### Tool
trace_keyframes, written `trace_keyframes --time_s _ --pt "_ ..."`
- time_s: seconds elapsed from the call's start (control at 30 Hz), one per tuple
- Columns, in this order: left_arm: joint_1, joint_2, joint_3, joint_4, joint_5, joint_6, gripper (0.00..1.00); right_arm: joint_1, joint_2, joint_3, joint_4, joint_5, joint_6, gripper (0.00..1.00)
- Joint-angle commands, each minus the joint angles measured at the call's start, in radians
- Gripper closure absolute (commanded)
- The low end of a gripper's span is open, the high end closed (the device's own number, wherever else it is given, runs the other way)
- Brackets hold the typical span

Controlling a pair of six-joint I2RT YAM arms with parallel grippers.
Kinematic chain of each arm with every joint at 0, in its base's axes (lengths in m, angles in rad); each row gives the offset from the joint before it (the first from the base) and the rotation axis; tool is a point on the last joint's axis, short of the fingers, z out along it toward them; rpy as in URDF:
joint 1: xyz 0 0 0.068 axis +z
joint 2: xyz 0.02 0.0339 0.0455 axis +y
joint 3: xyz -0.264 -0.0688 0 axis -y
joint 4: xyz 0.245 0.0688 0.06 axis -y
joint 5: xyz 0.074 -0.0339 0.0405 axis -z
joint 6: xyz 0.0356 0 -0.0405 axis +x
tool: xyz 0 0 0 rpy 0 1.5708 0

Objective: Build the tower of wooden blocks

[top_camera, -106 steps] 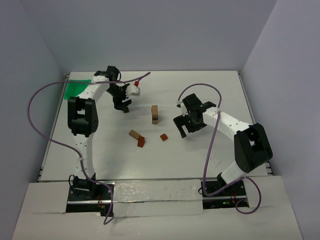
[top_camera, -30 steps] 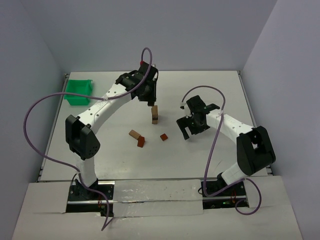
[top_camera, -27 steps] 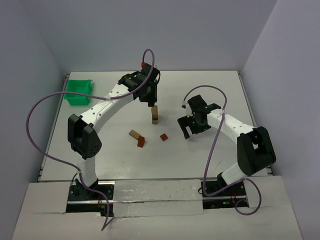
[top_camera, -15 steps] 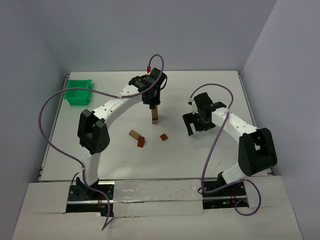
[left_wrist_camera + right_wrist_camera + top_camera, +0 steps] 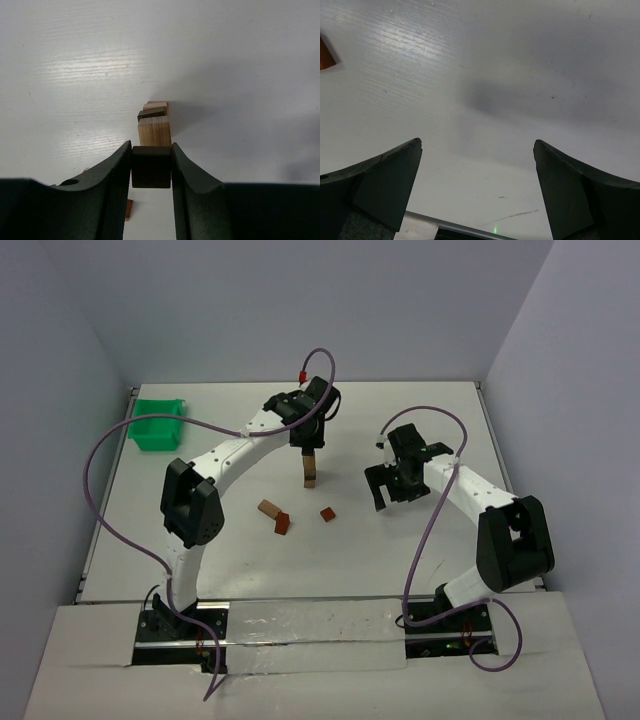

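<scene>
Two white-and-black arms trailing purple cables

The left arm [image 5: 225,455] and right arm [image 5: 462,495] share one build: smooth white link shells joined by bulky black joint housings. A thin purple cable [image 5: 88,475] hangs in loose loops along each, and the left one carries a small red tag [image 5: 301,377]. The left claw [image 5: 151,162] and right claw [image 5: 477,165] have matte, greenish-black fingers with flat inner faces.

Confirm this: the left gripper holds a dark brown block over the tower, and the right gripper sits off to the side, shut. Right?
Wrong on one point: the right gripper is open, its jaws wide apart with nothing between them, as the right wrist view shows. The left gripper does hold the dark brown block over the wood block tower.
</scene>
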Motion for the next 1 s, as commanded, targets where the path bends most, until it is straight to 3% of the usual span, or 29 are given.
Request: trace_keyframes --time_s 0.0,0.97 --pt "-0.009 0.021 0.055 0.010 -0.030 -0.013 0.94 -0.004 -0.040 0.034 -0.002 -0.012 0.008 0.00" --pt "-0.012 0.070 0.072 0.006 -0.044 -0.006 0.79 -0.008 -0.077 0.014 -0.004 -0.004 0.008 0.00"
